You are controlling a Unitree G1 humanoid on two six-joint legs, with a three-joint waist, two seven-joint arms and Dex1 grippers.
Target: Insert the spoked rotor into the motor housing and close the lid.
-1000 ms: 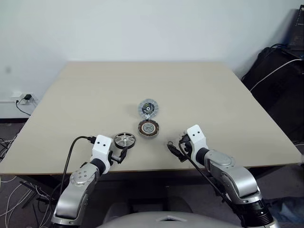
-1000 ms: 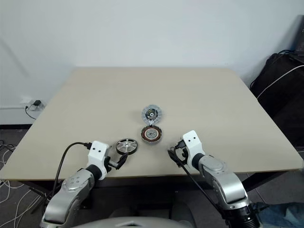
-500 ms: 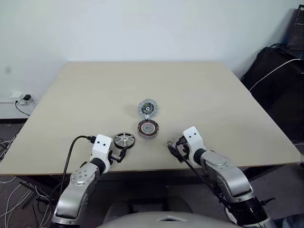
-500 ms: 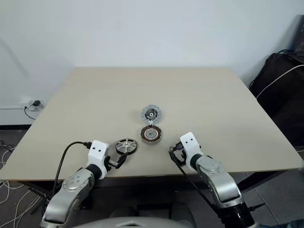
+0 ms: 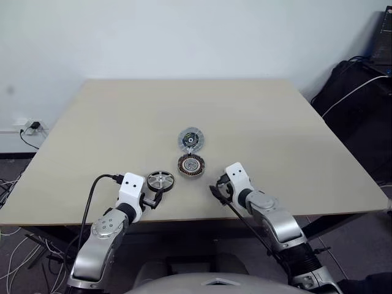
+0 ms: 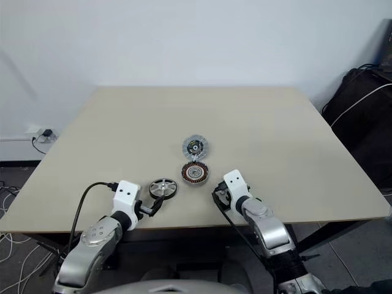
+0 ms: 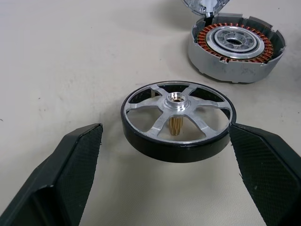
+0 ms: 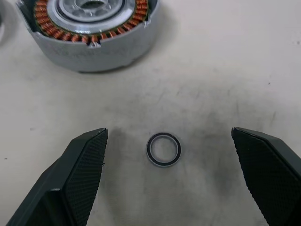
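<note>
Presently both tools spread: left tool straddles the rotor, untouched; right tool over a small ring. Rotor lies just left of the housing, lid touching the housing's far side. Rotor looks rigid, light, its dark rim likely slick; grip across the rim, sparing the spokes. Counter pale, matte; white wall beyond.
</note>
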